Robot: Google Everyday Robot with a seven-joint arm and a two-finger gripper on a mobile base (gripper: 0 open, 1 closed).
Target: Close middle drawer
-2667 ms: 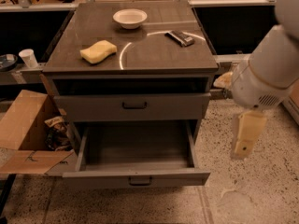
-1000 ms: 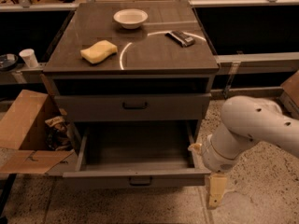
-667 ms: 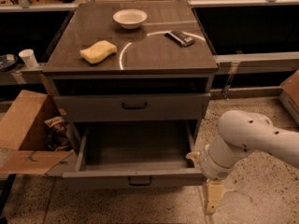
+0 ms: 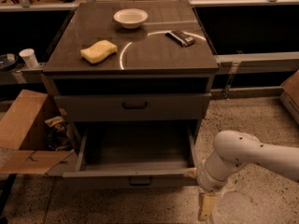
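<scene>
The middle drawer (image 4: 93,177) is pulled far out of the grey cabinet (image 4: 135,69). Its low front panel carries a small dark handle (image 4: 140,181), and its inside looks empty. Above it, the taller-fronted drawer (image 4: 93,107) with a wider handle is shut. The lowest drawer is hidden beneath the open one. My gripper (image 4: 207,208) hangs pointing down off the white arm (image 4: 243,155), just right of and below the open drawer's front right corner. The arm's wrist is close to that corner.
On the cabinet top lie a white bowl (image 4: 131,17), a yellow sponge (image 4: 98,51) and a dark flat object (image 4: 181,38). An open cardboard box (image 4: 21,134) stands against the drawer's left side. A white cup (image 4: 29,57) sits on the left ledge.
My arm has come down from beside the cabinet's right side to the open drawer's front right corner, moving slightly left and lower. The drawer has not moved.
</scene>
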